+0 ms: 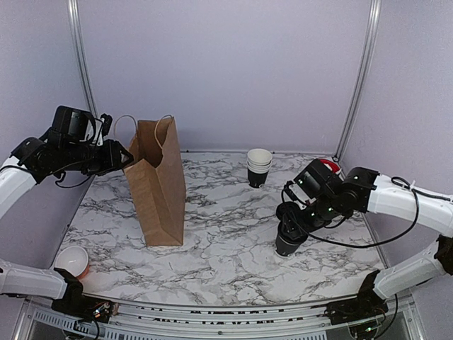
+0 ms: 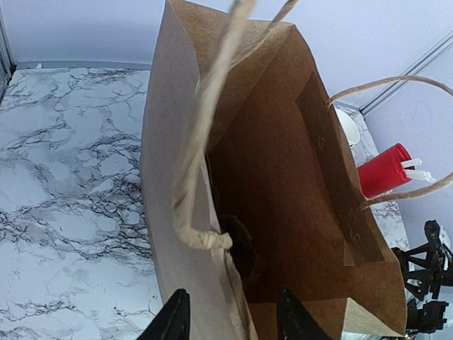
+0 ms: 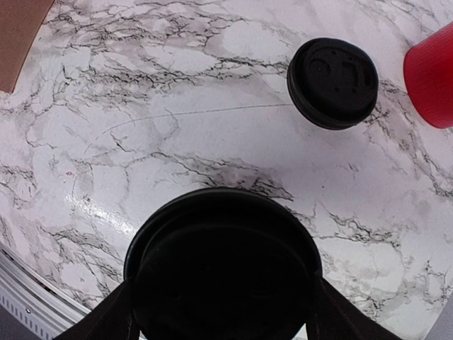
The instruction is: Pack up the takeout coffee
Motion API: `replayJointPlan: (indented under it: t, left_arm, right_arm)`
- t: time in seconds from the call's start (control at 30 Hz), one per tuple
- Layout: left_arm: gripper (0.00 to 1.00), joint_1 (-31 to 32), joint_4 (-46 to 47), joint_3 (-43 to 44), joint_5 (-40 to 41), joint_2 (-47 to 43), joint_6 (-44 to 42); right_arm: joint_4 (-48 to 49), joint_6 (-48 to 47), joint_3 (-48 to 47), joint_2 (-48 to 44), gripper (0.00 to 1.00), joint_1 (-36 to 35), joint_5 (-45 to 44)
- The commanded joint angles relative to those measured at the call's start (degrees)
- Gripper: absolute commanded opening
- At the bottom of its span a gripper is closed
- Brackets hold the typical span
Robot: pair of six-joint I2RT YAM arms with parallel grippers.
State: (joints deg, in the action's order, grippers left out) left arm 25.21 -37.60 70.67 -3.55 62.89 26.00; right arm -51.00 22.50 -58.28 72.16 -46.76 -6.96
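The takeout coffee [image 1: 286, 244], a black cup under a round black lid [image 3: 223, 276], is at the right front of the marble table. My right gripper [image 3: 223, 315] is shut on it, a finger pressed against each side just under the lid. The brown paper bag [image 1: 157, 191] stands upright and open at the left. My left gripper [image 1: 126, 157] hangs at the bag's top left rim. In the left wrist view its two black fingers [image 2: 173, 320] stand apart and straddle the bag's near wall [image 2: 191, 269]. The bag's inside is dark.
A stack of lidless black cups [image 1: 259, 167] stands at the back centre. A loose flat black lid [image 3: 334, 83] lies beyond the held cup, beside a red cup [image 3: 432, 74] with straws [image 2: 414, 168]. A white-lined red cup [image 1: 72, 261] sits at the front left. The bag's twine handles [image 2: 205, 142] stick up.
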Motion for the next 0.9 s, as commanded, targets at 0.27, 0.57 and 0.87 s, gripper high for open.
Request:
replayJointPlan:
  t: [0.27,0.57,0.87]
  left_arm:
    - [0.06,0.19,0.32,3.54,1.28,2.35,-2.56]
    - [0.00,0.29,-2.14,8.47,4.34,2.97,-7.73]
    - [0.00,0.36,-12.28,18.38,5.95,6.77,-20.09]
  right_arm:
    - [2.44,-0.58,-5.22,2.26,0.75,-0.83,0.07]
    - [4.21,-1.21,-7.33,3.62,0.75,-0.84,0.80]
    - [7.15,-2.66,-10.83,6.55,0.75,-0.89,1.53]
